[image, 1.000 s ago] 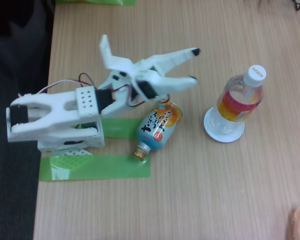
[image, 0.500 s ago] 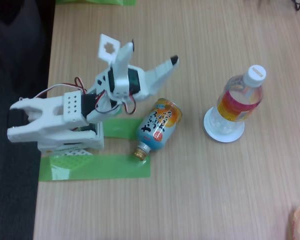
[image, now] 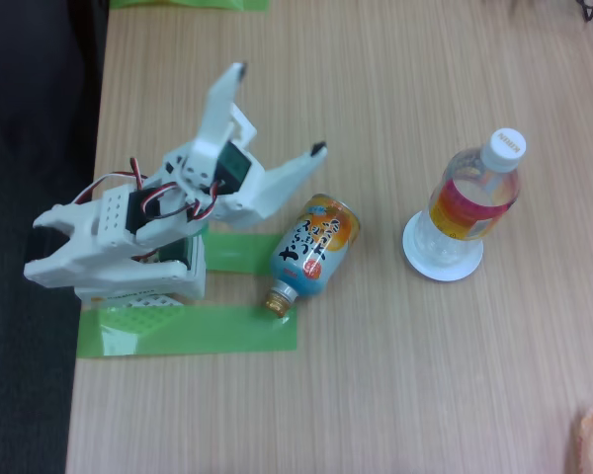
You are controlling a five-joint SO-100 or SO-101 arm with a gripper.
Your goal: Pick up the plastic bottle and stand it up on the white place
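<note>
Bottle (image: 474,193): right of centre, upright on the plate, white cap toward the upper right.
Plate (image: 441,259): right of centre on the wooden table (image: 395,395), under the bottle's base.
Gripper (image: 279,109): upper left, fingers spread wide, holding nothing, well apart from the bottle.
Can (image: 314,247): centre, lying on its side, neck toward the lower left, touching green tape (image: 188,331).

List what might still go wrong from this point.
1. The plastic bottle stands on the white plate, which is barely wider than its base; a table bump might tip it.
2. The blue-and-orange can lies on its side just below the open gripper, so the arm could knock it rolling toward the plate.
3. Loose wires at the arm's joints could snag.
</note>
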